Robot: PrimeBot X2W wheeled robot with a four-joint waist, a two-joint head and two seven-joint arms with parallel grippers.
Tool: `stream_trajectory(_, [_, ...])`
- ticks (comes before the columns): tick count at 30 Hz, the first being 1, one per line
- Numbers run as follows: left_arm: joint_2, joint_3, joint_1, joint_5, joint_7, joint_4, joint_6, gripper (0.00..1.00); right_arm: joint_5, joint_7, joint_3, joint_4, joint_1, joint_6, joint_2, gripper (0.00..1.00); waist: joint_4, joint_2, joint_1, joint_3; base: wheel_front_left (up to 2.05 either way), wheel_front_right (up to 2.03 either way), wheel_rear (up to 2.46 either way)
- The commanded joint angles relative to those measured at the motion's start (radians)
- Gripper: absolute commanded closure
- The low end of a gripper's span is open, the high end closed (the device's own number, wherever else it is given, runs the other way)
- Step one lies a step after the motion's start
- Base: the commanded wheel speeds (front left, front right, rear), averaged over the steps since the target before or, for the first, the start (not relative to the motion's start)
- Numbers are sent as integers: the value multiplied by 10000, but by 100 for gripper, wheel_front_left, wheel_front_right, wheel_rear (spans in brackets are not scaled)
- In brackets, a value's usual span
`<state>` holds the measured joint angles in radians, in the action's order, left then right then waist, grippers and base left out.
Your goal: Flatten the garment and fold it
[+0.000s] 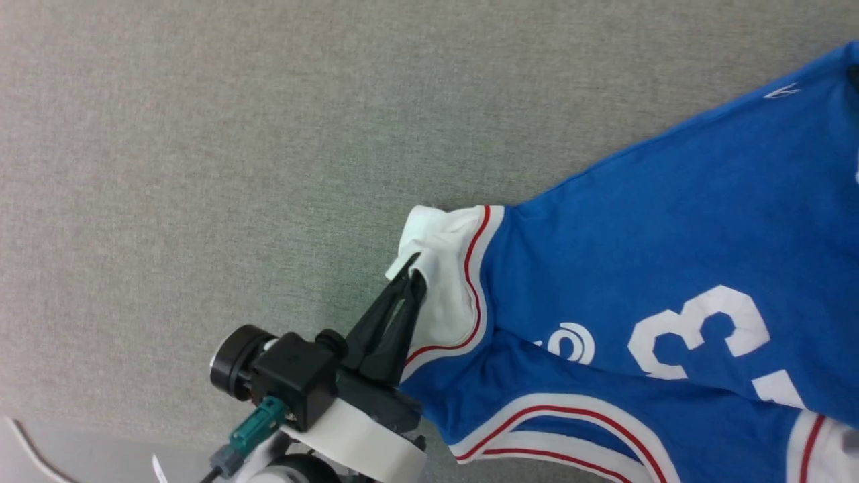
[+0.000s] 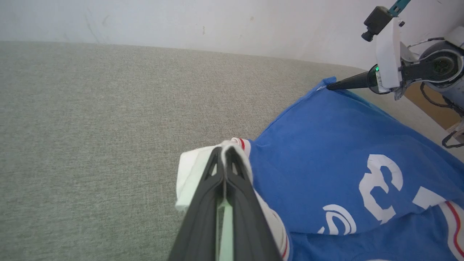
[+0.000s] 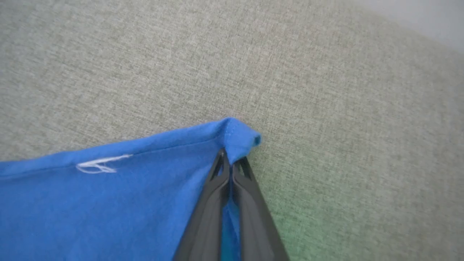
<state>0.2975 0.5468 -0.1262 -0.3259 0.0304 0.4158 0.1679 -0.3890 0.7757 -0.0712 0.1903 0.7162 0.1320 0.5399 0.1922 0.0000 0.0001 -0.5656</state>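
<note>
the blue t-shirt (image 1: 637, 221) is seen lying on a grey woven surface (image 1: 201, 134), spread across the right half of the head view. its body is not yet flat: a loose fold runs across the chest below the white number print (image 1: 704, 329), and one blue panel is draped over the banded part beneath it. the left gripper (image 1: 415, 270) is closed on the bunched white sleeve (image 1: 446, 282), its two dark fingers pressed together with cloth pinched between the tips. the right gripper (image 3: 229, 161) is likewise clamped shut, on a blue hem corner (image 3: 237, 136) at the far end of the shirt, and the corner is rolled slightly over the fingertips. whether both layers of the sleeve are caught in the left pinch cannot be made out, since the cloth is crumpled there.

the step in hand is judged to be the flattening, with the folding not begun. it is best done by the two held points being drawn apart along the line between them, evenly and low over the surface, so that slack is taken out without new creases being dropped in. tension should be eased in gently, as the sleeve is held by little material and could slip out. the grips should be released only once the chest fold has been pulled out and the edges lie straight.
</note>
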Motion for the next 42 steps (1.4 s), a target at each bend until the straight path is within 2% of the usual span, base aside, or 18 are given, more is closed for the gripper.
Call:
stream_trajectory(1, [68, -62, -139, -41, -70, -29, -62, 100, 7, -67, -54, 178, -170, -13, -96, 100, -255, 0, -1, 370, 0, 0, 0])
stream_trajectory(8, [688, -774, -674, 169, -100, -381, -49, 100, -304, -1582, 352, -60, -353, -13, -968, 100, -795, 0, -1, 1859, 0, 0, 0])
stream_trajectory(13, [1239, -1275, -1572, 216, 289, -978, -273, 100, -409, -2480, 604, -251, -364, -13, -1555, 100, -1213, 0, -1, 3029, 0, 0, 0])
stream_trajectory(19, [1945, -1888, -3832, 524, 800, -1827, -746, 100, -335, -3120, 808, -357, 388, -13, -2020, 100, -1559, 0, -1, 4062, 0, 0, 0])
stream_trajectory(21, [2113, -1890, -4792, 653, 900, -2261, -1090, 100, -242, -3250, 859, -281, 790, -13, -2186, 100, -1663, 0, -1, 4283, 0, 0, 0])
stream_trajectory(25, [2121, -1737, -6667, 683, 1193, -3454, -1789, 100, -8, -3372, 823, 162, 1718, -13, -2536, 100, -1903, 0, -1, 4637, 0, 0, 0])
stream_trajectory(29, [1996, -1563, -8449, 816, 1517, -4696, -2240, 100, 208, -3302, 658, 816, 2697, -13, -2866, 100, -2158, 0, -1, 4828, 0, 0, 0])
stream_trajectory(34, [1729, -1290, -10191, 879, 1902, -5892, -2551, 100, 368, -3193, 384, 1553, 3652, -13, -3154, 100, -2422, 0, -1, 4871, 0, 0, 0])
stream_trajectory(42, [1415, -1376, -12125, 585, 2900, -7015, -2643, 100, 352, -3006, 204, 2213, 4925, -13, -3323, 100, -2838, 0, -1, 4259, 0, 0, 0])
